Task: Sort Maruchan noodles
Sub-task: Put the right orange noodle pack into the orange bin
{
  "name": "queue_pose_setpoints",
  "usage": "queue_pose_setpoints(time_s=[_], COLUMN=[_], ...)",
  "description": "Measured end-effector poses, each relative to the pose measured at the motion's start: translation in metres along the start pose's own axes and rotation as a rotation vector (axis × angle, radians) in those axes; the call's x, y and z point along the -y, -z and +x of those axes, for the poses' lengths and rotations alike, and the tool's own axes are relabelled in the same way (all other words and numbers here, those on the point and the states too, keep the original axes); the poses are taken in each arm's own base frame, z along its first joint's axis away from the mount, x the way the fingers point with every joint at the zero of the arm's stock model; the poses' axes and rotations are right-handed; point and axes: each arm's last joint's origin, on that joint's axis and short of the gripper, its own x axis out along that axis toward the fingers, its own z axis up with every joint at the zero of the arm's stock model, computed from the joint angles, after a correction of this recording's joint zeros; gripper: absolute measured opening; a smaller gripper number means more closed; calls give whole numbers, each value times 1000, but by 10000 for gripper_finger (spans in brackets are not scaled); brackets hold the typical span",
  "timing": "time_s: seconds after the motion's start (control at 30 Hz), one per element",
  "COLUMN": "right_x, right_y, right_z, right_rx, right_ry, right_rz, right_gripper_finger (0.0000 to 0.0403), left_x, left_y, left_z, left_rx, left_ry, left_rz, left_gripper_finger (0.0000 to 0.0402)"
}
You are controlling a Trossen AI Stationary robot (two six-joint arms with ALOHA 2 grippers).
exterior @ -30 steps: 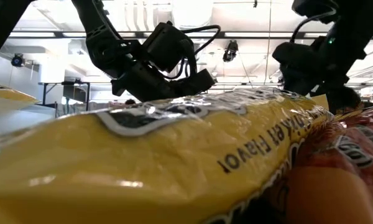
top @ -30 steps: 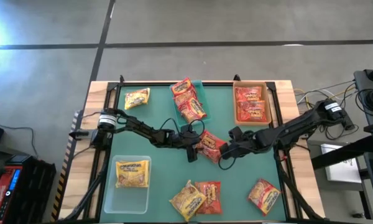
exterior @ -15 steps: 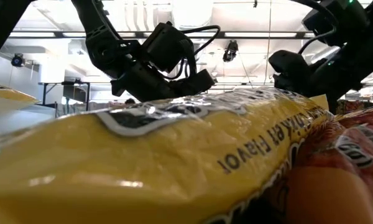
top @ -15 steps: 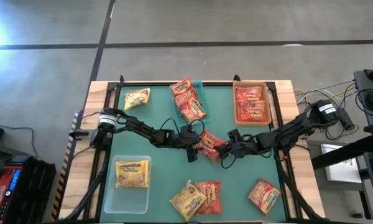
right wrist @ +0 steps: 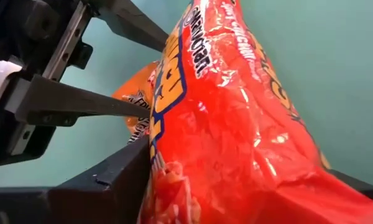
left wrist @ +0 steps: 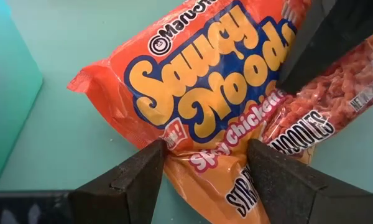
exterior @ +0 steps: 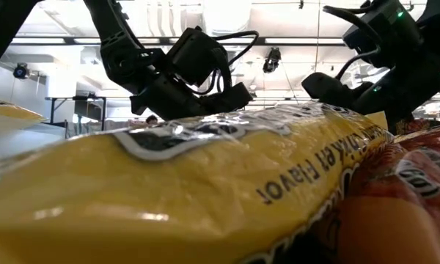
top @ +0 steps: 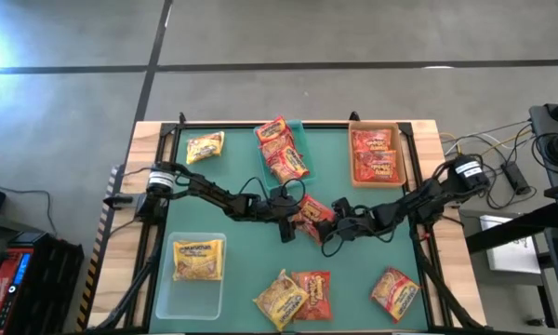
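One orange-red Maruchan noodles packet (top: 312, 215) sits mid-table between both grippers. My left gripper (top: 290, 221) comes at it from the table's left and is shut on its near end (left wrist: 205, 165). My right gripper (top: 332, 229) comes from the right, and its fingers close round the packet's other end (right wrist: 236, 124). Other packets lie apart: a yellow one (top: 205, 146) at the far left, red ones (top: 281, 149) at far centre, and yellow and red ones (top: 293, 296) near the front edge. My left gripper pinches the packet's crumpled end (left wrist: 202, 155) by its two side edges, between the fingers (left wrist: 133, 177). It comes slanting down from the table's left. The printed face is turned up toward the wrist camera. My right gripper has the opposite end (right wrist: 193, 143) between its fingers, one finger (left wrist: 323, 43) lying over the printed face, coming from the table's right. The lower finger's contact is hidden by the packet. Whether the packet is clear of the table, I cannot tell.
A tan bin (top: 402, 154) at the far right holds red packets. A clear bin (top: 167, 288) at the near left holds a yellow packet (top: 197, 259). Another red-and-yellow packet (top: 393, 290) lies near right. A yellow packet (exterior: 169, 191) fills the low view's foreground.
My right gripper has come down and moved toward the table's left, tipping as it went, until its fingers stand round the packet's right end. The left gripper and the packet have stayed where they were.
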Motion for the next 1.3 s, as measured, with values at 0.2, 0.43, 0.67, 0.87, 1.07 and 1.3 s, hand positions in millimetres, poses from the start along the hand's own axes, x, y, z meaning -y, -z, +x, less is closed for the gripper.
queue_pose_setpoints(time_s=[0.2,0.43,0.67,0.87,1.07,1.3], right_x=[-2,-6,-6,-13,-13,-24], right_y=[-1,-4,-5,-20,-46,-86], right_z=[-1,-5,-7,-15,-33,-62], right_rx=[-14,-7,-1,41,71,108], right_ry=[-15,-35,-38,-77,-19,47], right_rz=[-34,-81,-121,-164,-207,-287], right_gripper_finger=[198,154,133,132,132,132], left_x=[0,2,1,1,3,3], left_y=[-3,-15,-25,-21,-20,-23], left_z=[-3,-23,-39,-42,-43,-42], left_rx=[0,-67,-101,-163,-173,-149], left_ry=[13,96,89,93,102,106], left_rz=[-10,-27,-38,-101,-117,-122], left_gripper_finger=[217,217,217,217,217,217])
